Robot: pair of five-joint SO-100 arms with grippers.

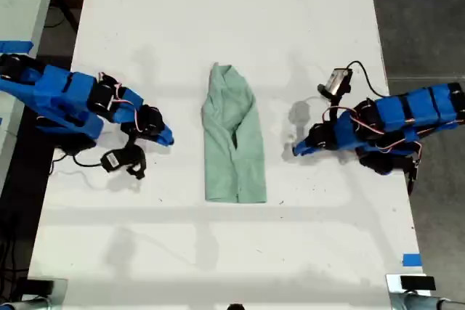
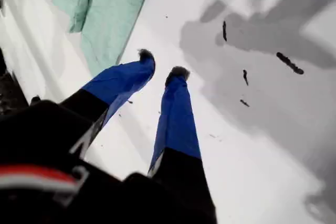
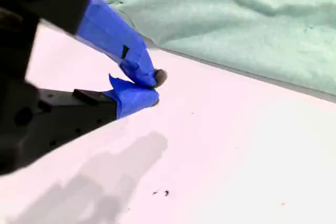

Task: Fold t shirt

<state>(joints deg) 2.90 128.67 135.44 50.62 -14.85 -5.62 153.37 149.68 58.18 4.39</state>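
The t shirt (image 1: 232,147) is a pale mint-green strip, folded lengthwise and wrinkled, lying mid-table between the two arms. My first gripper (image 1: 167,136) is on the arm at the exterior view's left, a short way from the shirt's edge. Its blue taped fingers (image 2: 176,114) are slightly open with nothing between them, and a corner of the shirt (image 2: 113,9) lies just beyond the tips of my first gripper (image 2: 163,64). My second gripper (image 1: 296,150) is on the arm at the exterior view's right. In its wrist view my second gripper (image 3: 155,87) is shut on nothing, just above the table beside the shirt (image 3: 236,24).
The white table (image 1: 218,252) carries soft shadows below the shirt. A blue tape mark (image 1: 411,260) sits near its front corner at the exterior view's right. Dark floor (image 1: 429,19) runs along that side, and another pale surface (image 1: 22,5) borders the exterior view's left.
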